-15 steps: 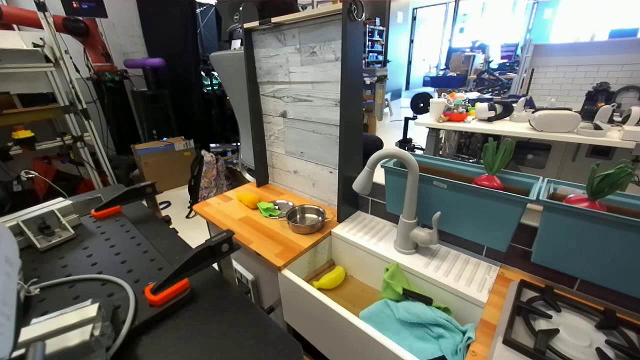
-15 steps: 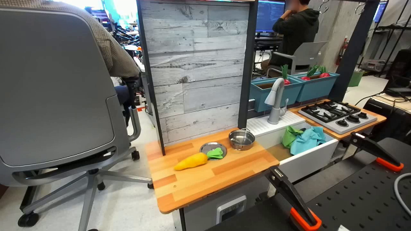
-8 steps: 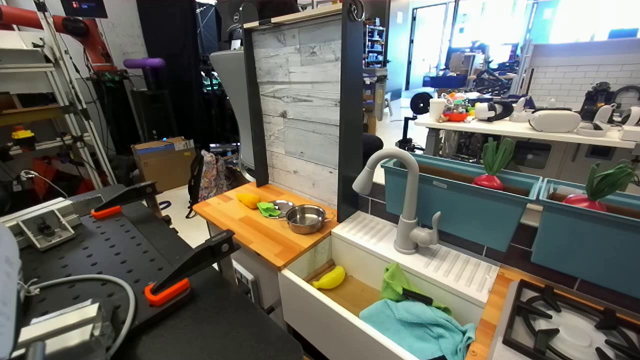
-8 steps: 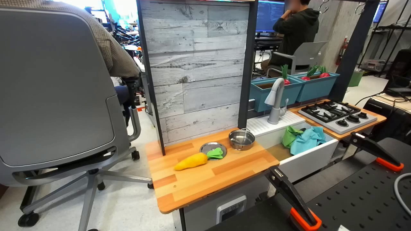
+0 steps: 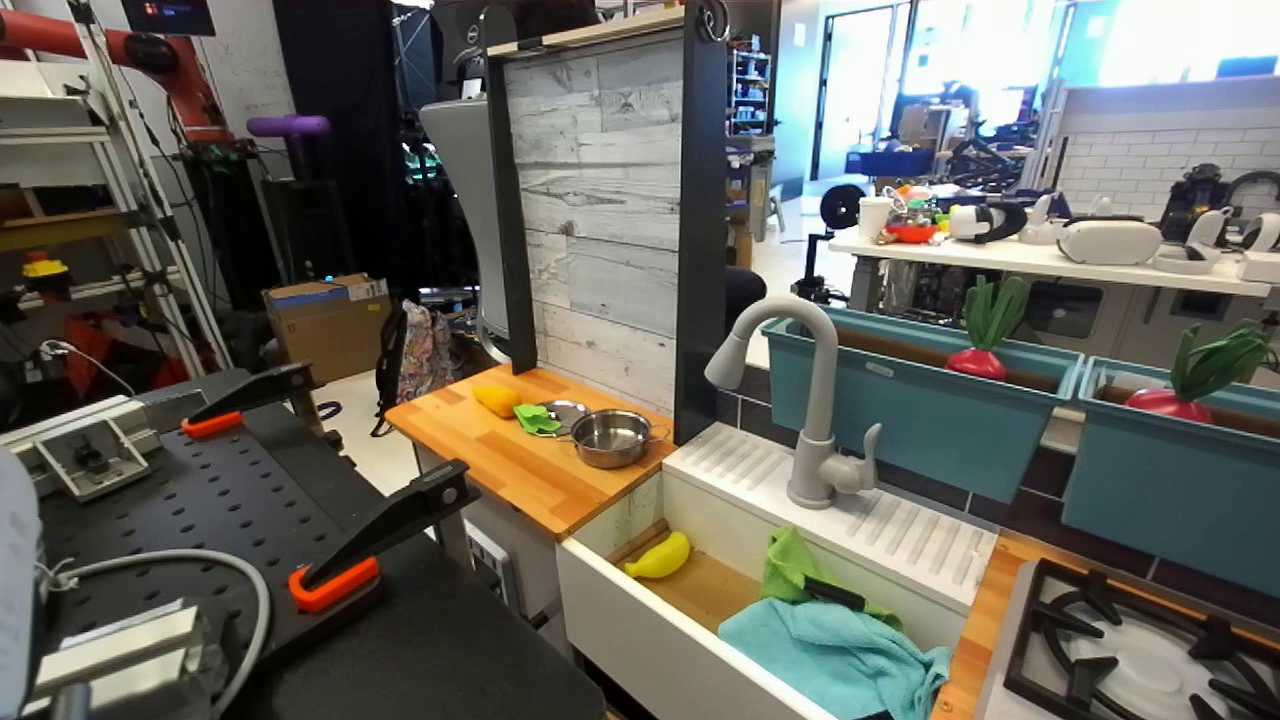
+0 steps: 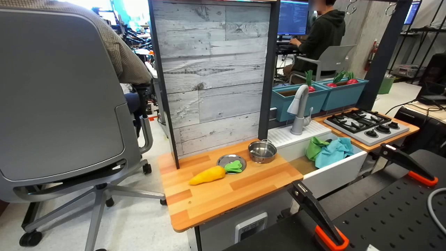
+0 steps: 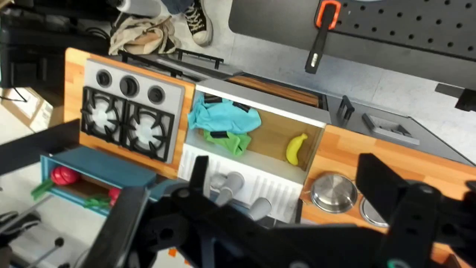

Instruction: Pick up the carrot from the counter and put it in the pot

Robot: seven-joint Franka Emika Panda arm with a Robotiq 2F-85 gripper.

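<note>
We are seeing a lab around a mock kitchen [image 6: 338, 174]: a red robot arm [image 5: 192, 95] is standing by a rack [image 5: 50, 112], and VR headsets [image 5: 1110, 245] are lying on a white bench [image 5: 1000, 254].

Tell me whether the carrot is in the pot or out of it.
Out: in an exterior view the carrot lies on the counter, its green leaves over a metal plate, apart from the pot.

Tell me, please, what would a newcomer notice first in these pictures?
Probably the bright yellow-orange carrot, lying on the wooden counter with its green leafy end overlapping a round silver plate. Next, the yellow banana and turquoise cloth in the white sink may catch the eye. Red toy vegetables stand out too, in the teal planters behind the faucet.
</note>
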